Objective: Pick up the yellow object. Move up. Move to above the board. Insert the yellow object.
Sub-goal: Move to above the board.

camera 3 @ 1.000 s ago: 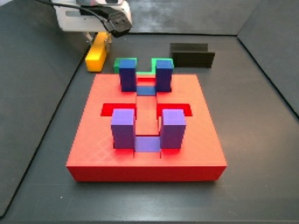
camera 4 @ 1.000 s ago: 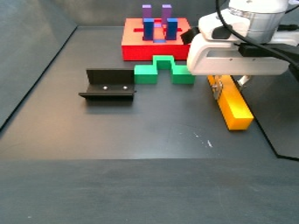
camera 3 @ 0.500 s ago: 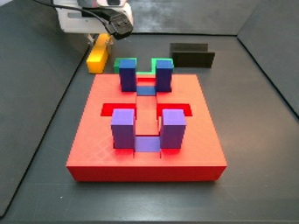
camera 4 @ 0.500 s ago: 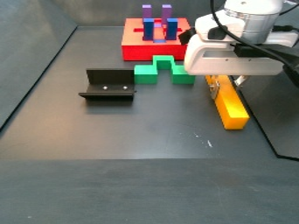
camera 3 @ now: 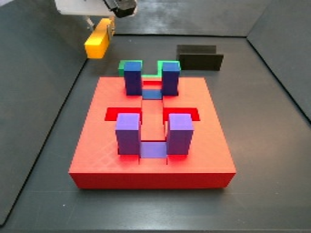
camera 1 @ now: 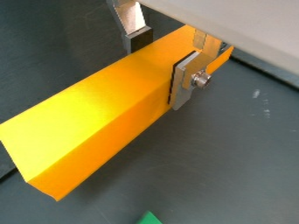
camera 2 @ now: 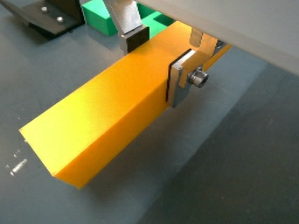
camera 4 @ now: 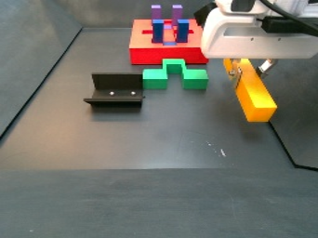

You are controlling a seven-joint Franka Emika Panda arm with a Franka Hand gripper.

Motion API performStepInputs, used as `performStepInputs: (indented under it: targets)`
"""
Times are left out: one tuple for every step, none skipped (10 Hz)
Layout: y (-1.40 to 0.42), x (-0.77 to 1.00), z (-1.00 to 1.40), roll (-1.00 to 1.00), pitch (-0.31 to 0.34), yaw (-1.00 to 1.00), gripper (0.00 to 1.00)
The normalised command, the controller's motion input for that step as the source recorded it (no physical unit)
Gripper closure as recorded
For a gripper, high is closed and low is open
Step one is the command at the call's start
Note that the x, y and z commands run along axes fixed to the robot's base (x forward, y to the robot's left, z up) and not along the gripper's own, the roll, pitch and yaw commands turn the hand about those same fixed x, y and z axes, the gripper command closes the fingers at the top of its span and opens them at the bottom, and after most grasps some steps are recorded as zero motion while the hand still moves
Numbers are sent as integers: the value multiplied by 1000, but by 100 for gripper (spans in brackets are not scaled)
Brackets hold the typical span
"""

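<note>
The yellow object (camera 1: pixel 93 114) is a long bar, yellow on top with orange sides. My gripper (camera 1: pixel 162 57) is shut on it near one end, one silver finger on each long side, as both wrist views show (camera 2: pixel 158 56). In a side view the gripper (camera 4: pixel 246 69) holds the yellow object (camera 4: pixel 258 98) above the grey floor, to the right of the green block (camera 4: pixel 174 72). The board (camera 3: pixel 107 153), a red slab with purple and blue upright blocks, lies apart from the yellow object (camera 3: pixel 96 41), which hangs beyond the board's far left corner.
The dark fixture (camera 4: pixel 114 90) stands left of the green block, and shows behind the board's far right corner (camera 3: pixel 198 56). A green block (camera 3: pixel 131 65) sits against the board's far edge. Dark walls enclose the floor.
The gripper has risen with the yellow object in it; the bar has come off the floor. The board and the other pieces have not moved.
</note>
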Motion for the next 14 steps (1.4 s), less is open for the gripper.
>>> performStepInputs:
  targets:
    - [-2,-15,1400,5,39,-2,100]
    - [1,-37,1400,25,70,-5,100]
    - [0,-39,1400,97,58,4,100]
    - [-7,-7,1400,78,47,8,100]
    - [3,8,1400,5,78,1,100]
    - [1,5,1400,-4,79,-2,100]
    - [-8,2,903,-1,61,3,100]
    - [-3,14,639,-3,53,5,100]
    - [-2,43,255,-3,60,0,100]
    - [-2,37,177,-5,60,3,100]
    - [-1400,716,185,-4,233,-61,100]
    - [-1400,718,176,24,243,-48,100]
    - [-1400,752,169,62,279,-3,100]
    - [-1400,784,181,-33,265,-14,100]
